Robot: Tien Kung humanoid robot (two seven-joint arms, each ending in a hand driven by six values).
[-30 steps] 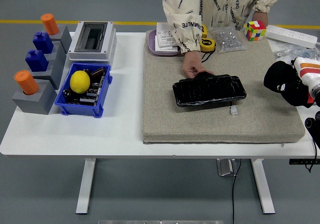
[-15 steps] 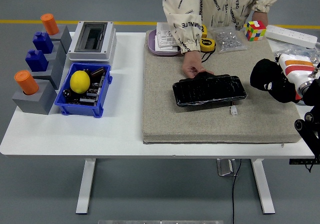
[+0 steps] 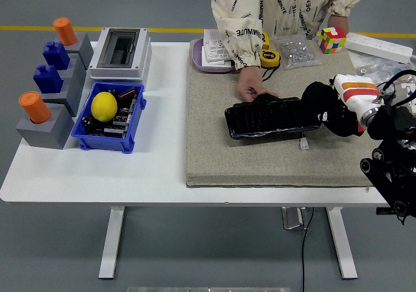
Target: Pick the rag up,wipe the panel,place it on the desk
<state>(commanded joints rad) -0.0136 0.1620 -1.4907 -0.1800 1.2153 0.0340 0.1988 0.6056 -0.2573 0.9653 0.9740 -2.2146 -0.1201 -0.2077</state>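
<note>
My right robot hand (image 3: 328, 108) reaches in from the right edge, its fingers wrapped around a black rag (image 3: 320, 101) that covers most of it. The rag sits at the right end of the black panel (image 3: 271, 117), touching or overlapping its corner. The panel lies flat on a beige felt mat (image 3: 286, 155) that covers the right half of the white table (image 3: 156, 155). A small white connector (image 3: 303, 145) lies on the mat just below the panel's right end.

I see a person (image 3: 286, 6) in a printed cream top at the far side, with 1 hand (image 3: 250, 86) pressing the panel's upper left edge. Near them sit a yellow tape measure (image 3: 269, 56), a bag of metal parts (image 3: 296, 50), a colour cube (image 3: 331, 39) and a white power strip (image 3: 380, 47).

On the left stand a grey switch box (image 3: 120, 53), a blue bin (image 3: 108, 118) holding a yellow lemon (image 3: 103, 106), and grey blocks (image 3: 55, 106) with orange and blue pegs.
</note>
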